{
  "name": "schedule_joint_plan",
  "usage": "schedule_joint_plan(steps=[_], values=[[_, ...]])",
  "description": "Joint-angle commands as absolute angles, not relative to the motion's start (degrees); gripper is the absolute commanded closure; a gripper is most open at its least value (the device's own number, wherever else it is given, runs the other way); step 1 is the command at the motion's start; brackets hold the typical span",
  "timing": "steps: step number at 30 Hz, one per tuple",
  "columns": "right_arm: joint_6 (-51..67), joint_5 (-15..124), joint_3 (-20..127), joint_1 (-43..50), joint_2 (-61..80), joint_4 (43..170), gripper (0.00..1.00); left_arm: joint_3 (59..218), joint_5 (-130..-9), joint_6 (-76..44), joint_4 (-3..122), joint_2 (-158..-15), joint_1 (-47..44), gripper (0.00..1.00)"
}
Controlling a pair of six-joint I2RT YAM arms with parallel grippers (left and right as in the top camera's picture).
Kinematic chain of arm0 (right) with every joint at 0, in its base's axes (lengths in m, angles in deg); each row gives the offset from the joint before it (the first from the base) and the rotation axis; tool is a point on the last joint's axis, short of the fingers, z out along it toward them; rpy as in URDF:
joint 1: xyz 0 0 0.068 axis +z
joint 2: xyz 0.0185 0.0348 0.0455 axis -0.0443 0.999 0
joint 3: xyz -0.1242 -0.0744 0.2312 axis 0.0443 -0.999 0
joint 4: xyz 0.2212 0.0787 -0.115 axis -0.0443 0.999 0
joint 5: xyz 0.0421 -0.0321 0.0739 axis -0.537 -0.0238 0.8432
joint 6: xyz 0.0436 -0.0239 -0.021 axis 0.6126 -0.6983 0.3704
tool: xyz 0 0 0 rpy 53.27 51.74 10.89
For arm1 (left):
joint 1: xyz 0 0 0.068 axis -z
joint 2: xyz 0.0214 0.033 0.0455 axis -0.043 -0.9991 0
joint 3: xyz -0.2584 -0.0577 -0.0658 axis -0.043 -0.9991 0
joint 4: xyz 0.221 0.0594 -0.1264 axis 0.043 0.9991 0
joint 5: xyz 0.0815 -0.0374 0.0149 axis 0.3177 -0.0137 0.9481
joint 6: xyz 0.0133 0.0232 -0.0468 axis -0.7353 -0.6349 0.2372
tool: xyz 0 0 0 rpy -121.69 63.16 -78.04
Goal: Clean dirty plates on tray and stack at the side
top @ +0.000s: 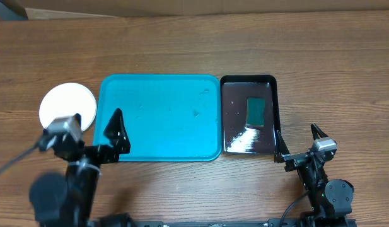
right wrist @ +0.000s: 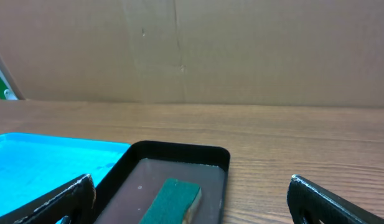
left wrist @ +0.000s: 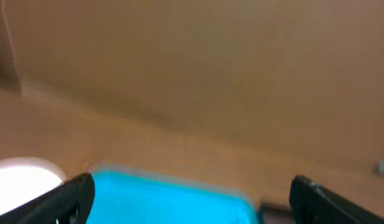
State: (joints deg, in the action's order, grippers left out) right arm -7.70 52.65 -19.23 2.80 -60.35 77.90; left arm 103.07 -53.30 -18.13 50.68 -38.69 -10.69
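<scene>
The turquoise tray [top: 159, 116] lies mid-table with no plate on it, only faint specks near its far right corner. A white plate [top: 68, 104] sits on the table just left of the tray; whether other plates lie under it I cannot tell. The pale blue and yellow-green plates are not in view. My left gripper [top: 96, 129] is open and empty over the tray's front left corner, beside the plate. The blurred left wrist view shows the tray [left wrist: 167, 199], the plate [left wrist: 20, 180] and the spread fingers [left wrist: 192, 208]. My right gripper [top: 299, 140] is open and empty.
A glossy black tray [top: 248, 85] holding a green sponge [top: 256, 111] stands against the turquoise tray's right side. The right wrist view shows its rim [right wrist: 179, 151], the sponge [right wrist: 176, 199], the turquoise tray [right wrist: 48, 158] and my open fingers [right wrist: 195, 205]. A cardboard wall stands behind.
</scene>
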Motion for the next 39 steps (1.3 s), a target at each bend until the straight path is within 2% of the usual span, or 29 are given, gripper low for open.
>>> schedule_joint_plan(steps=[1,5,10,12,28,35,39], values=[[-7.53,52.97,-19.8,2.63,-60.76,77.6,0.0,96.34,-51.86,-19.2,38.72,-29.12,-10.39,0.0],[-7.53,52.95,-19.8,2.63,-60.76,77.62,0.0,88.56,-51.8,-19.22,20.32,-19.2,-9.58,0.0],[-7.53,52.97,-19.8,2.63,-60.76,77.6,0.0,81.48,-51.82,-19.16,6.09,-14.76,-8.4,0.0],[-7.53,52.95,-19.8,2.63,-60.76,77.6,0.0,79.66,-51.9,-19.14,4.08,-14.67,-8.22,0.0],[-7.53,52.95,-19.8,2.63,-60.76,77.6,0.0,61.46,-51.58,-19.2,4.8,-14.67,-7.09,0.0],[-7.53,52.97,-19.8,2.63,-60.76,77.62,0.0,60.06,-48.63,-20.14,16.06,-14.65,-5.21,0.0],[-7.53,52.97,-19.8,2.63,-60.76,77.6,0.0,59.14,-48.63,-25.91,24.08,-14.65,-5.03,0.0]])
